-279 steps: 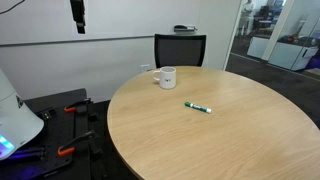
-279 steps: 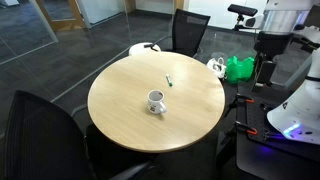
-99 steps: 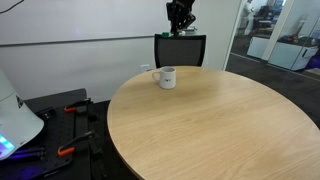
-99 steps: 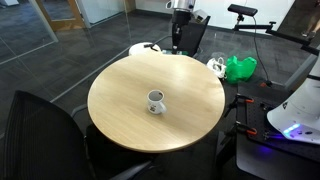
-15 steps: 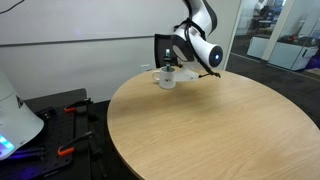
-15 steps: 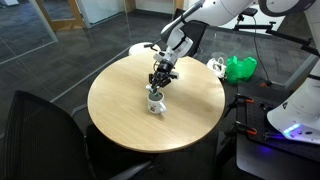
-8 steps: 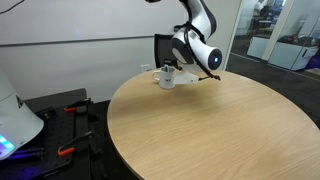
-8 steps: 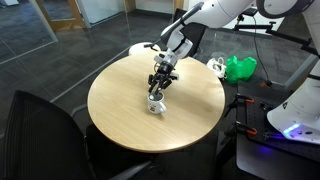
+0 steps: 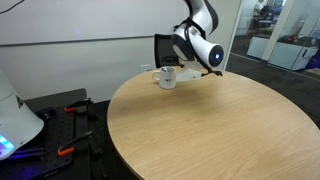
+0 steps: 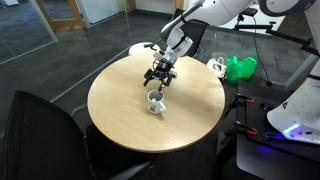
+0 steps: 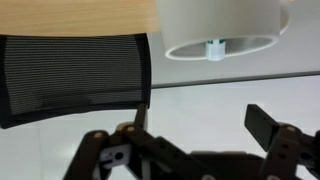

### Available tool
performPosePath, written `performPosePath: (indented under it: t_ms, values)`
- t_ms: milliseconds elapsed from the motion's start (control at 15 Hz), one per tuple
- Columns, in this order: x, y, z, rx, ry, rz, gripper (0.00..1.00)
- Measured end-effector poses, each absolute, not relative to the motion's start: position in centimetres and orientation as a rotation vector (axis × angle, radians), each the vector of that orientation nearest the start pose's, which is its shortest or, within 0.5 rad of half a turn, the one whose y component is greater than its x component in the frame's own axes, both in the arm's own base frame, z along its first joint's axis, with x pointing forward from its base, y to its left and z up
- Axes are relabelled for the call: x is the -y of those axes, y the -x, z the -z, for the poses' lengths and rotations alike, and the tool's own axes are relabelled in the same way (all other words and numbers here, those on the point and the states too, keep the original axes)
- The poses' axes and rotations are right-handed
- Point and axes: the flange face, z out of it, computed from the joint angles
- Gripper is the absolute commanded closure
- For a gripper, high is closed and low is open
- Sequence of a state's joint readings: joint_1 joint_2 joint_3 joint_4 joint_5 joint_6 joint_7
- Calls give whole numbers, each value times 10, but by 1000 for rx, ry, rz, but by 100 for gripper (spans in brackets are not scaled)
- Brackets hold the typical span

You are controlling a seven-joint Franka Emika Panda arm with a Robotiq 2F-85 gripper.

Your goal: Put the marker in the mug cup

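The white mug cup stands on the round wooden table, near its far edge; it also shows in the other exterior view. In the wrist view the mug cup is seen from above its mouth, and the tip of the green and white marker shows inside it. My gripper hangs just above the mug cup, apart from it. In the wrist view the gripper is open and empty.
A black mesh office chair stands behind the table next to the mug cup, and also fills the left of the wrist view. More chairs ring the table. A green bag lies on the floor.
My gripper has come down to just above the mug cup. The marker is no longer between the fingers and sits in the mug cup.
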State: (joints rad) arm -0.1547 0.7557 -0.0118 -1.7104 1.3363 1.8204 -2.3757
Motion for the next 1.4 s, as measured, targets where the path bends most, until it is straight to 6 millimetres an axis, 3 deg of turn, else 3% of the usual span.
performPosePath:
  t_ms: [533,1133,1400]
  values:
    - [25,-649,-224,1407,1548,1209,0]
    - [4,-620,-302,1483,1306,1290,0]
    - [-5,-605,-328,1480,1205,1286,0]
